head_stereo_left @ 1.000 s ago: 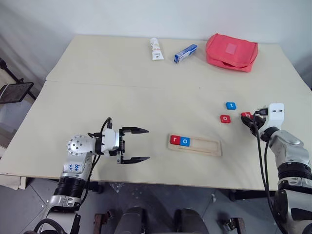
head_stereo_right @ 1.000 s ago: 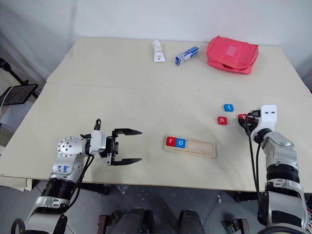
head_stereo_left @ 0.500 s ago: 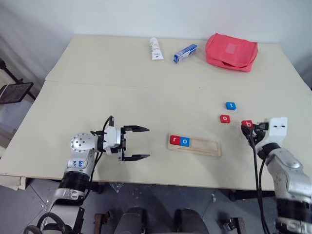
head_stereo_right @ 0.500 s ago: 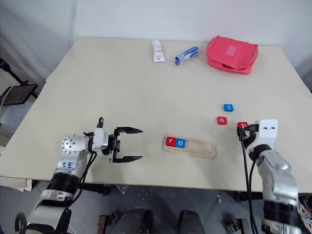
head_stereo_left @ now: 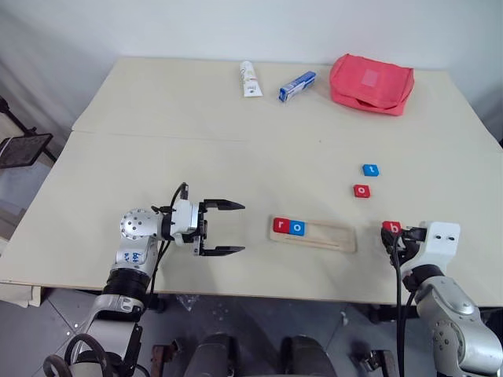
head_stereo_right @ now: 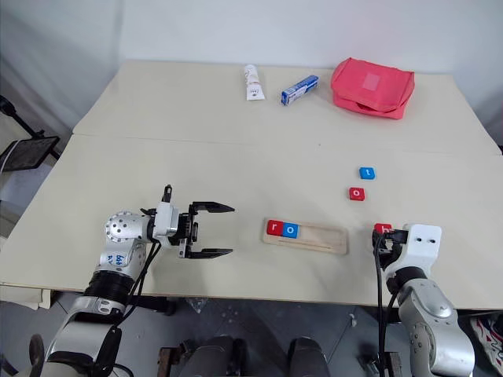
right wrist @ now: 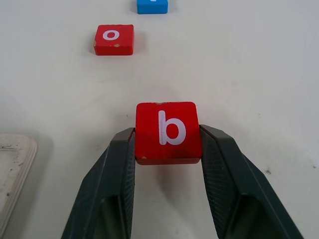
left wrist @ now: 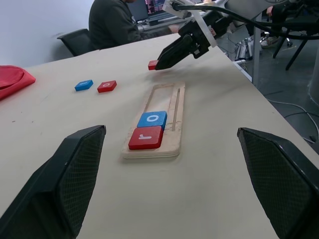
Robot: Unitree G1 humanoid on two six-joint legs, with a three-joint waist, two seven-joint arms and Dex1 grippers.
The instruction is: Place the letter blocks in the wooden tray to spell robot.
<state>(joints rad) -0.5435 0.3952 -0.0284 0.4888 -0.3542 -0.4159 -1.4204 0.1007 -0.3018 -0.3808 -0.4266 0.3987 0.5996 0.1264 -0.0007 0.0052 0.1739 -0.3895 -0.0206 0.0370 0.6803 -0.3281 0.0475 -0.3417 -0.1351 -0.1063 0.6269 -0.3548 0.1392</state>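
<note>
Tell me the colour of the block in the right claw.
Red, with a white b; clearest in the right wrist view.

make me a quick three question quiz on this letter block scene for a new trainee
1. True or false: the tray already holds r and o side by side.
2. Which letter is on the block in the right claw? A) t B) b C) r
3. Fill in: the left claw is ____ and holds nothing.

Key: 1 true; 2 B; 3 open
</note>
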